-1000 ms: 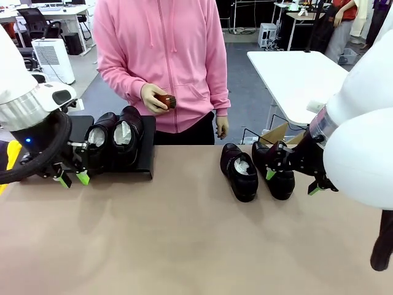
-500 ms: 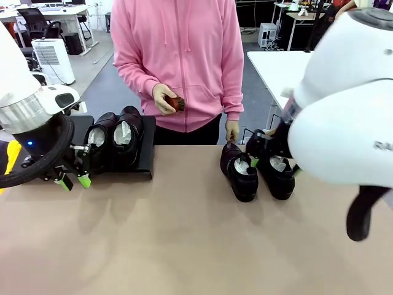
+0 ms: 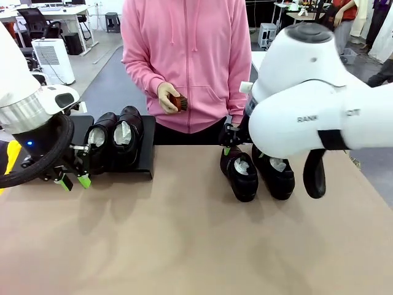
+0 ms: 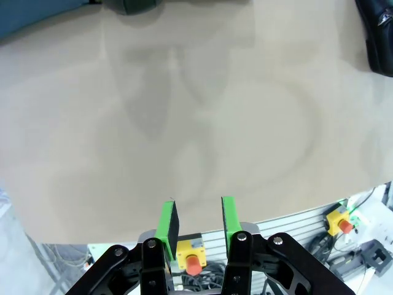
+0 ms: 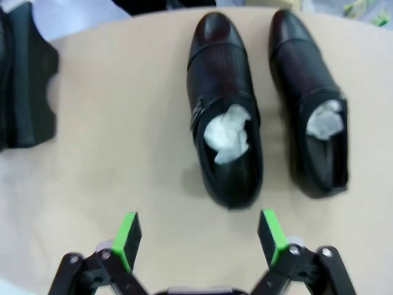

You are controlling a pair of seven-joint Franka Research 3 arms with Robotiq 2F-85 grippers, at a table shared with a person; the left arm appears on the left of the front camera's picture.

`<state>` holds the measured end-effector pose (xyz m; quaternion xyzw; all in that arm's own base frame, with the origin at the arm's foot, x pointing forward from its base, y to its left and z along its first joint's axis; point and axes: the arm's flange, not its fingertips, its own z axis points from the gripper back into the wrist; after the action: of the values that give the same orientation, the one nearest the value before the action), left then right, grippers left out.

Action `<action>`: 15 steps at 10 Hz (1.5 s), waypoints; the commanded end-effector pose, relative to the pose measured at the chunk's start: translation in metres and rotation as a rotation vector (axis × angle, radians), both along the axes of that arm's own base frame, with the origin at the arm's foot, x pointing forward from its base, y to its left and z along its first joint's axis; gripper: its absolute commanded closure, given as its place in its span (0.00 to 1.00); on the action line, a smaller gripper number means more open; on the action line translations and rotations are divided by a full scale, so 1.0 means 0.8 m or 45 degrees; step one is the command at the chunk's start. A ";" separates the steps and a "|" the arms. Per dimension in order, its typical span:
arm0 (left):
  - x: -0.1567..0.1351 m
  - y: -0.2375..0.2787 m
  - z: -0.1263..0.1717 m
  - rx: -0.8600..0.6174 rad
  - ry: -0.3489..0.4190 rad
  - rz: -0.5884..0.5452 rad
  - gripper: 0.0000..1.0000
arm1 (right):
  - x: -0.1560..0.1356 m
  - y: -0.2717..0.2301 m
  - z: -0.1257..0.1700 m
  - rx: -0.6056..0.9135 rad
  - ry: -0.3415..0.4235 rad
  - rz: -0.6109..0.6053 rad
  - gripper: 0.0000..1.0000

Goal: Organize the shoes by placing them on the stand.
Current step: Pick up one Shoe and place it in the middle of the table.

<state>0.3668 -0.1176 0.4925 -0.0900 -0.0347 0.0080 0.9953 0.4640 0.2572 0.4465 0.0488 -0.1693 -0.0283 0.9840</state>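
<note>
With our right hand [image 5: 199, 236] spread wide and empty over the two shoes [image 5: 264, 135] on the desk [image 3: 184, 239], we should lower squarely onto the shoe nearer the stand [image 3: 147, 157], pinch its sides by the paper-stuffed opening and lift it level, while our left hand [image 4: 196, 221] hangs part-open, grasping nothing.

The place is a robotics lab set in an open, office-like hall. A white left robot arm [image 3: 15, 74] and a white right robot arm [image 3: 307, 117] stand at a tan table [image 3: 184, 239]. The table's near edge carries an aluminium rail [image 4: 295, 221] with a red emergency-stop button [image 4: 193, 265] on a yellow box. Far left, on grey floor [image 3: 104, 80], stand a white desk [image 3: 61, 11], a black office chair [image 3: 34, 21] and a white slatted floor appliance [image 3: 52, 58].
</note>
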 end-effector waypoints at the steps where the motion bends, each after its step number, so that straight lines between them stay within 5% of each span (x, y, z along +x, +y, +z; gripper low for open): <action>1: -0.004 0.002 -0.001 -0.016 0.001 -0.005 0.59 | 0.049 0.006 -0.013 -0.045 0.019 0.028 0.00; 7: -0.004 0.002 -0.001 -0.016 0.001 -0.005 0.59 | 0.099 -0.039 -0.058 -0.045 0.163 0.019 0.00; 9: -0.004 0.002 -0.001 -0.016 0.001 -0.005 0.59 | 0.100 -0.049 -0.057 -0.049 0.150 0.012 0.34; 15: -0.004 0.002 -0.001 -0.016 0.001 -0.005 0.59 | 0.108 -0.058 -0.087 -0.077 0.267 0.014 0.34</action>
<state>0.3668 -0.1175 0.4924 -0.0900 -0.0346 0.0081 0.9953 0.5429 0.2083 0.3771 0.0075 -0.0792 -0.0353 0.9962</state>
